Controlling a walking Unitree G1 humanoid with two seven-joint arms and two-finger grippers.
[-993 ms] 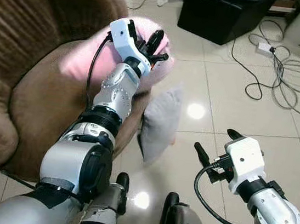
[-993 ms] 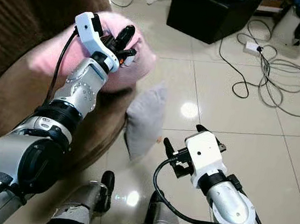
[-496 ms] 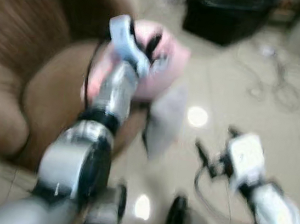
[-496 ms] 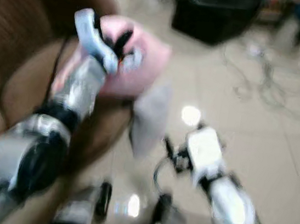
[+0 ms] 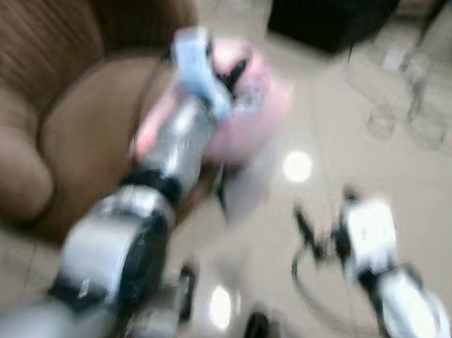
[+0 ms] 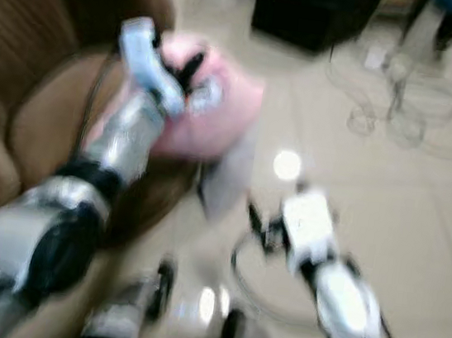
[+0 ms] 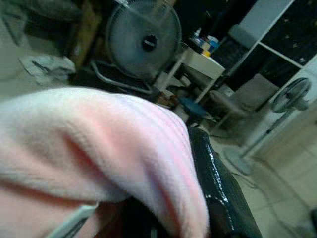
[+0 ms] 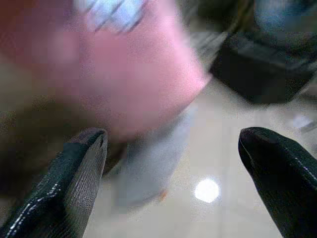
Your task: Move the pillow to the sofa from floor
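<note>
The left gripper (image 5: 231,78) was clenched on the pink pillow (image 5: 250,114), which sat at the front edge of the brown sofa (image 5: 45,87), overhanging its seat toward the tiled floor (image 5: 358,178). A grey pillow (image 5: 245,184) leaned against the sofa's front just below the pink one. The right gripper (image 8: 173,168) hovered over the floor well apart from the sofa, its fingers spread wide and holding nothing.

- Bare sofa seat (image 5: 81,129) lies open left of the pink pillow (image 5: 246,113).
- A grey cushion (image 5: 245,184) and, farther right, floor cables (image 5: 434,105) clutter the tiles.
</note>
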